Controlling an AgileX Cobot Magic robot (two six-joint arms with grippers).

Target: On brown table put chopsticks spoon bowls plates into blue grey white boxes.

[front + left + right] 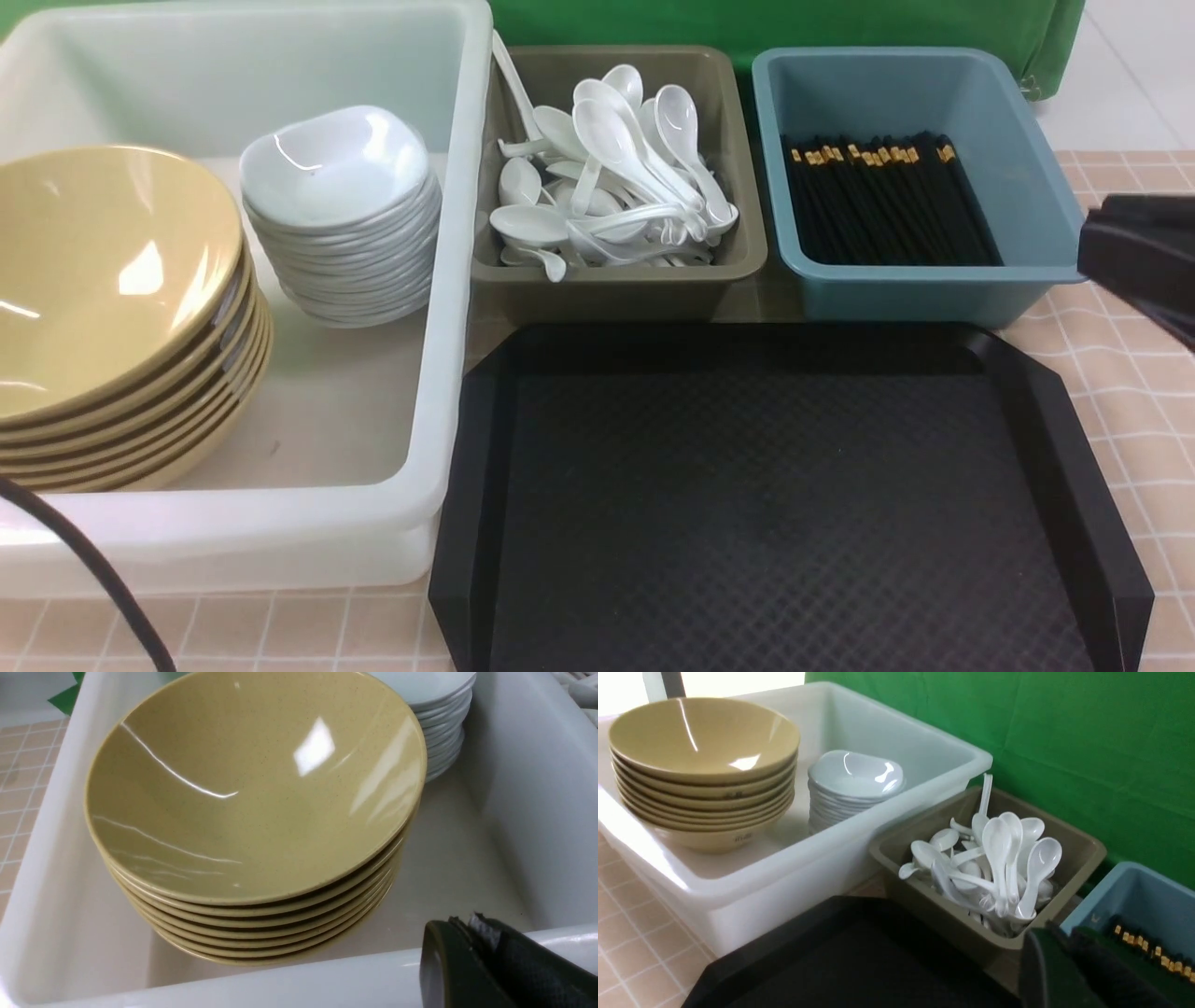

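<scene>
Chopsticks [887,201] lengthwise in blue box [1027,159], gold-banded ends rearward.

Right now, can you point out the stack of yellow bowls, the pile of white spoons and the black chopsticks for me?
yellow bowls [103,271]: front view, inside of the top bowl.
white spoons [607,131]: front view, scoop of a spoon on top.
black chopsticks [887,210]: front view, middle of the bundle.

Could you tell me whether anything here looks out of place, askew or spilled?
Nearly all is tidy. One spoon in the grey box stands up against its far corner, handle poking above the rim, while the rest lie heaped. The plates lean slightly in the white box. Nothing looks spilled or broken.
</scene>
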